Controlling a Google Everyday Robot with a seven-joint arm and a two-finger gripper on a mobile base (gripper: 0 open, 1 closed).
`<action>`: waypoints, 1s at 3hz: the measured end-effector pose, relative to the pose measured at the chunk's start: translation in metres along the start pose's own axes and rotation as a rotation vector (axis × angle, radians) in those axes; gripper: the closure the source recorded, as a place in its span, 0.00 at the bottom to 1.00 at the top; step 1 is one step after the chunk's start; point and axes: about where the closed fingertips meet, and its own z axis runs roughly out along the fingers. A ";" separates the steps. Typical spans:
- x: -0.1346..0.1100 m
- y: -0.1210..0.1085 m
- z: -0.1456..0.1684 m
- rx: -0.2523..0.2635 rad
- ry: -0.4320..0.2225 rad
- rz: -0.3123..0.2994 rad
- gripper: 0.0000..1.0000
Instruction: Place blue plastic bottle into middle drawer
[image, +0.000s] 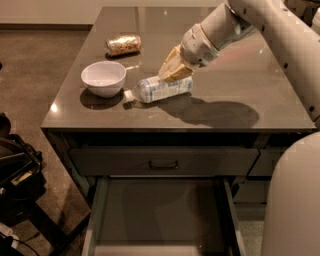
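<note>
The blue plastic bottle (161, 89) lies on its side on the dark tabletop (235, 75), with its white cap pointing left toward the bowl. My gripper (175, 74) comes down from the upper right and its tan fingers (169, 62) open over the bottle's right, bottom end. The bottle sits at or just above the surface. The middle drawer (160, 212) is pulled open below the table's front edge, and its dark floor is bare.
A white bowl (103, 78) stands just left of the bottle's cap. A gold crinkled can (123, 44) lies behind the bowl. A shut shallow drawer with a small bar handle (163, 163) sits above the open one. Dark gear (15, 170) lies on the floor at left.
</note>
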 end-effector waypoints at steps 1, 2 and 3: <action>0.000 0.000 0.000 0.000 0.000 0.000 0.25; 0.000 0.000 0.000 0.000 0.000 0.000 0.00; 0.000 0.000 0.000 0.000 0.000 0.000 0.00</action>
